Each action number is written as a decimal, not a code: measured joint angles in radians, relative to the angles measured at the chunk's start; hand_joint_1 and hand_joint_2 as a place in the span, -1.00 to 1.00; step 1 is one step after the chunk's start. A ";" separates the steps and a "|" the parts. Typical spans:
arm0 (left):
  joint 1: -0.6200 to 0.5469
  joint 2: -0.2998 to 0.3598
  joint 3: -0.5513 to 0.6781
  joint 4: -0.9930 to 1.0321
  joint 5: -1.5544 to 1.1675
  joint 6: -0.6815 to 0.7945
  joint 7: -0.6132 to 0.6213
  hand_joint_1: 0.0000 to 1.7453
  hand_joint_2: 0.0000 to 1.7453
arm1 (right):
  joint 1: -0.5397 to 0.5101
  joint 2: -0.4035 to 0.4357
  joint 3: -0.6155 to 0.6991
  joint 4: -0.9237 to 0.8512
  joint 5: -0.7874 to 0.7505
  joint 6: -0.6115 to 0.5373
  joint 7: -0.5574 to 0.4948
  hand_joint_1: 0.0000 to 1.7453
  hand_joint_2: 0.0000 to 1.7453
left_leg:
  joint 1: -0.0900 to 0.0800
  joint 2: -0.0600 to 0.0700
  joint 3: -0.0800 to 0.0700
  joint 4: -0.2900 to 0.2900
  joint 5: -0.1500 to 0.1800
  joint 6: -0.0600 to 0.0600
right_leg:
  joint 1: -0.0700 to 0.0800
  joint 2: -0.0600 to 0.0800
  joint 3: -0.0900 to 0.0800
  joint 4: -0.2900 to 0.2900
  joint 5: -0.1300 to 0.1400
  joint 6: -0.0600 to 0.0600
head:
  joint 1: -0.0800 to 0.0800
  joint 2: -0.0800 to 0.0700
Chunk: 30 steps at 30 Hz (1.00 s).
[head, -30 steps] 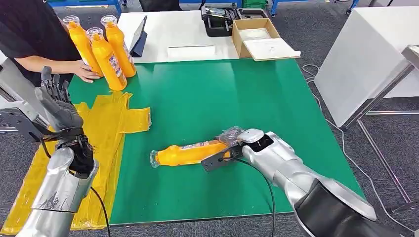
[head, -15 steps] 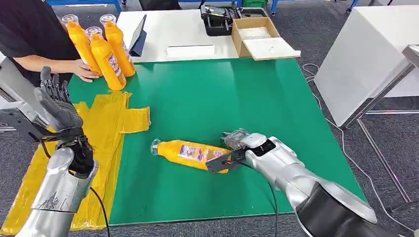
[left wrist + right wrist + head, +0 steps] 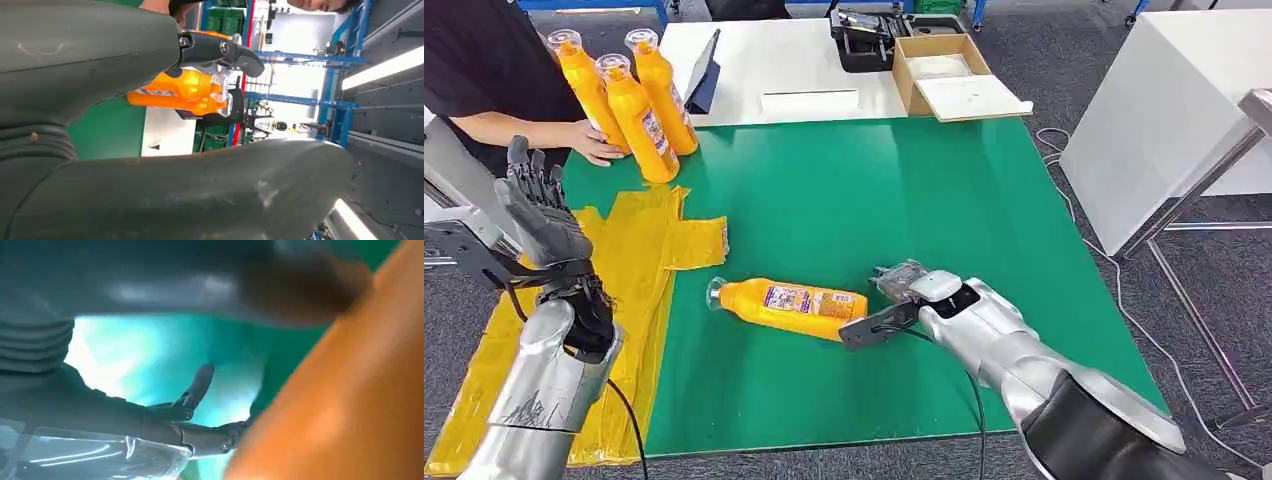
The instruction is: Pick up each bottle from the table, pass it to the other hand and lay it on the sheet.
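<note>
An orange bottle [image 3: 784,305] lies on its side over the green table [image 3: 904,190], with its clear cap pointing at the yellow sheet [image 3: 639,245]. My right hand [image 3: 902,288] is open at the bottle's base end; in the right wrist view the orange bottle [image 3: 340,405] sits against the dark fingers [image 3: 200,382]. I cannot tell whether the bottle touches the table. My left hand [image 3: 539,205] is raised above the sheet, open and holding nothing. Three more orange bottles [image 3: 639,110] stand at the table's far left corner, and those bottles [image 3: 185,92] appear past the left hand's fingers [image 3: 220,50].
A person in black stands at the far left, one hand [image 3: 599,145] touching the standing bottles. Behind the green table is a white table [image 3: 774,60] with a tablet [image 3: 707,70], a cardboard box [image 3: 944,75] and a dark case [image 3: 864,45]. Another white table [image 3: 1164,110] stands to the right.
The bottle by my right hand has swung: its cap end moved left and away toward the sheet, and its label turned up. My left hand and the standing bottles stayed put.
</note>
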 measured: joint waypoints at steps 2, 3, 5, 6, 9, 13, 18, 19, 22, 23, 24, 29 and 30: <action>0.004 0.000 0.000 -0.005 -0.003 0.001 0.002 -1.00 -1.00 | 0.004 0.003 -0.003 0.000 -0.002 -0.010 0.002 -1.00 -1.00 | 0.000 0.000 0.000 0.000 0.000 0.000 | 0.000 0.000 0.000 0.000 0.000 0.000 | 0.000 0.000; 0.006 0.000 0.000 -0.007 -0.005 0.002 0.005 -1.00 -1.00 | 0.005 0.007 -0.006 -0.001 -0.005 -0.012 0.006 -1.00 -1.00 | 0.000 0.000 -0.001 0.000 0.000 0.000 | 0.000 0.000 0.000 0.000 0.000 0.000 | 0.000 0.000; 0.009 0.000 0.001 -0.014 -0.014 0.002 0.008 -1.00 -1.00 | 0.008 0.014 -0.015 -0.003 -0.013 -0.013 0.007 -1.00 -1.00 | 0.000 0.000 -0.001 0.000 0.000 0.000 | 0.000 0.000 -0.001 0.000 0.000 0.000 | 0.000 0.000; 0.009 0.000 0.001 -0.014 -0.018 0.002 0.011 -1.00 -1.00 | 0.009 0.018 -0.019 -0.006 -0.018 -0.006 0.004 -1.00 -1.00 | 0.000 0.000 -0.002 0.000 0.000 0.000 | 0.000 0.000 -0.001 0.000 0.000 0.000 | 0.000 0.000; 0.011 0.000 0.001 -0.016 -0.025 0.001 0.016 -1.00 -1.00 | 0.009 0.024 -0.026 -0.021 -0.027 0.013 -0.014 -1.00 -1.00 | 0.000 0.000 -0.002 0.000 0.000 0.000 | 0.000 0.000 -0.002 0.000 0.000 0.000 | 0.000 0.000; 0.019 0.000 0.005 -0.032 -0.036 0.001 0.023 -1.00 -1.00 | 0.009 0.020 -0.039 -0.081 -0.034 0.036 -0.019 -1.00 -1.00 | 0.000 0.001 -0.004 0.000 0.000 0.000 | 0.000 0.000 -0.004 0.000 0.000 0.000 | 0.000 0.000; 0.029 0.000 0.013 -0.047 -0.044 0.001 0.029 -1.00 -1.00 | 0.010 0.009 -0.050 -0.141 -0.035 0.051 -0.009 -1.00 -1.00 | 0.001 0.001 -0.007 0.000 0.000 0.000 | 0.000 0.000 -0.007 0.001 0.000 0.000 | 0.000 0.000; 0.033 0.000 0.016 -0.052 -0.047 0.001 0.032 -1.00 -1.00 | 0.010 -0.001 -0.052 -0.167 -0.034 0.059 -0.003 -1.00 -1.00 | 0.001 0.001 -0.007 0.000 0.000 0.000 | 0.000 0.000 -0.007 0.001 0.000 0.000 | 0.000 0.000; 0.048 0.000 0.029 -0.064 -0.055 -0.001 0.039 -1.00 -1.00 | 0.013 -0.045 -0.071 -0.286 -0.043 0.116 0.021 -1.00 -1.00 | 0.000 0.000 -0.008 0.000 0.000 0.000 | 0.000 0.000 -0.008 0.001 0.000 0.000 | 0.000 0.000; 0.053 0.000 0.033 -0.069 -0.056 -0.001 0.040 -1.00 -1.00 | 0.014 -0.062 -0.082 -0.331 -0.044 0.135 0.030 -1.00 -1.00 | 0.000 0.000 -0.009 0.000 0.000 0.000 | 0.000 0.000 -0.009 0.001 0.000 0.000 | 0.000 0.000; 0.058 0.000 0.038 -0.072 -0.056 -0.002 0.040 -1.00 -1.00 | 0.018 -0.083 -0.096 -0.387 -0.048 0.159 0.041 -1.00 -1.00 | 0.000 0.000 -0.009 0.000 0.000 0.000 | 0.000 0.000 -0.009 0.001 0.000 0.000 | 0.000 0.000; 0.070 0.002 0.055 -0.082 -0.058 -0.007 0.044 -1.00 -1.00 | 0.040 -0.171 -0.172 -0.631 -0.042 0.205 0.085 -1.00 -1.00 | 0.000 0.000 -0.011 0.000 0.000 0.000 | 0.000 0.000 -0.010 0.000 0.000 0.000 | 0.000 0.000; 0.072 0.003 0.056 -0.084 -0.058 -0.008 0.044 -1.00 -1.00 | 0.044 -0.185 -0.191 -0.672 -0.038 0.208 0.090 -1.00 -1.00 | 0.000 0.000 -0.011 0.000 0.000 0.000 | 0.000 0.000 -0.011 0.000 0.000 0.000 | 0.000 0.000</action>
